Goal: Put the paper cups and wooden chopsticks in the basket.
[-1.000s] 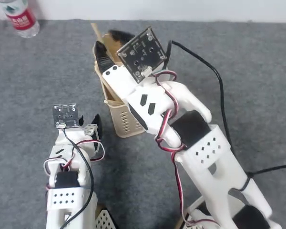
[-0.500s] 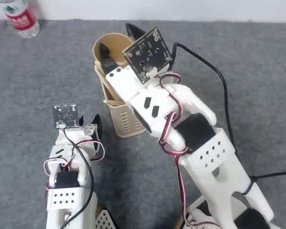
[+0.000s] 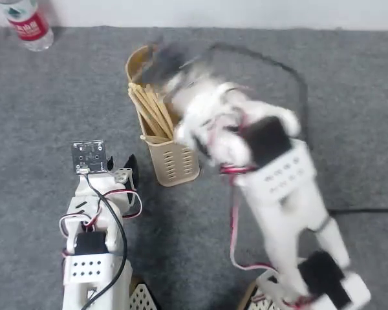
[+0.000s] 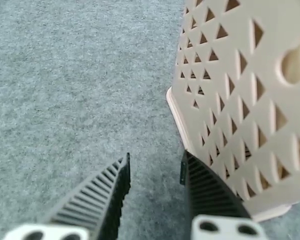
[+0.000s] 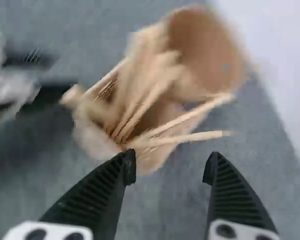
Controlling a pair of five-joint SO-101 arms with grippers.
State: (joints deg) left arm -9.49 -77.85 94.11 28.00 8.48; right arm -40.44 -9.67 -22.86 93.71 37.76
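The left hand (image 4: pixel 154 167) is hanging low over the bench (image 4: pixel 65 75) with its two dark toothed fingers parted by a moderate gap, and nothing is lying between them. One finger (image 4: pixel 202 185) is standing just beside the lower corner of the basket (image 4: pixel 230 100); whether it is touching the wall, I cannot tell. In the high view this hand is waiting at the near left side of the basket, low on the grey cover of the bench.

The right hand (image 5: pixel 171 165) is spreading its fingers wide and is carrying nothing. It is pointing down toward the open top of the basket, above it and apart from it.

The basket is standing upright on the bench, in the middle of the high view, between the two arms. It is beige plastic with small triangular holes in its walls. The wooden chopsticks (image 3: pixel 152 110) are lying inside it as a bundle, leaning at an angle, with their ends sticking out over the rim. A paper cup (image 3: pixel 134 64) of brown colour is sitting at the far end of the basket, behind the chopsticks.

A plastic bottle (image 3: pixel 26 22) with a red label is standing at the far left corner of the bench, well apart from the basket. A black cable (image 3: pixel 365 210) is running over the bench at the right side.
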